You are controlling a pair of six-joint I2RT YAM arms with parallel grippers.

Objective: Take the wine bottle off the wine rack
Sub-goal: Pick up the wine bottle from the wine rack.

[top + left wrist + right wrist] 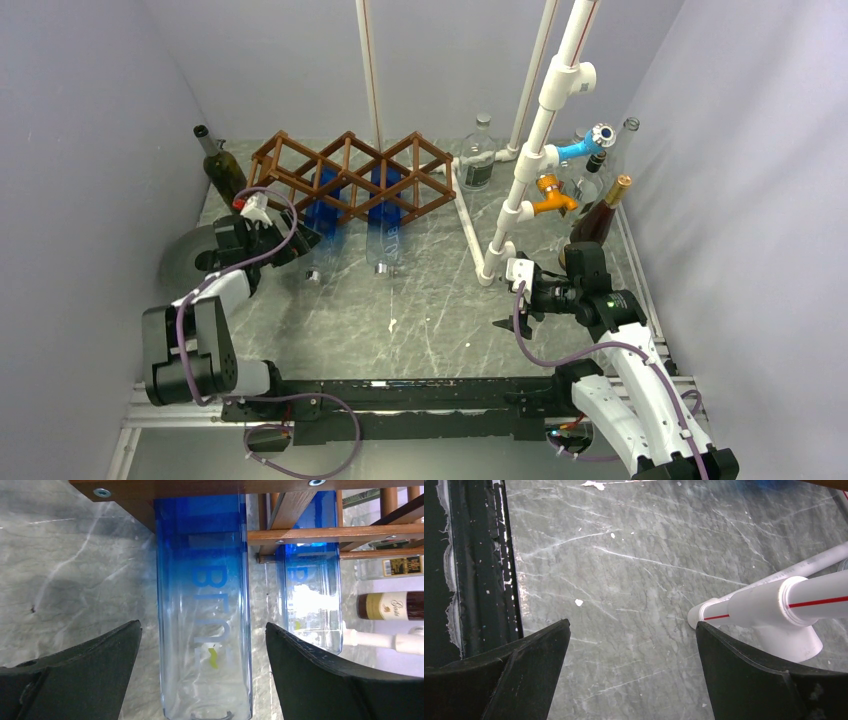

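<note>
Gaps flank the wine bottle inside the left claw.

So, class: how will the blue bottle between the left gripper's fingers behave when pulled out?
The blue bottle looks rigid and glossy, so probably slippery for the left gripper. It looks empty, so likely light. Lying sideways in the wine rack, it is unlikely to roll once freed.

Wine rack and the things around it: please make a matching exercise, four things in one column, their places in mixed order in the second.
1 dark green bottle
2 orange valve
3 left hand
4 right hand

A on the white pipe
B open, astride a blue bottle
C at the table's far left edge
D open over bare table

Pairs: 1-C, 2-A, 3-B, 4-D
</note>
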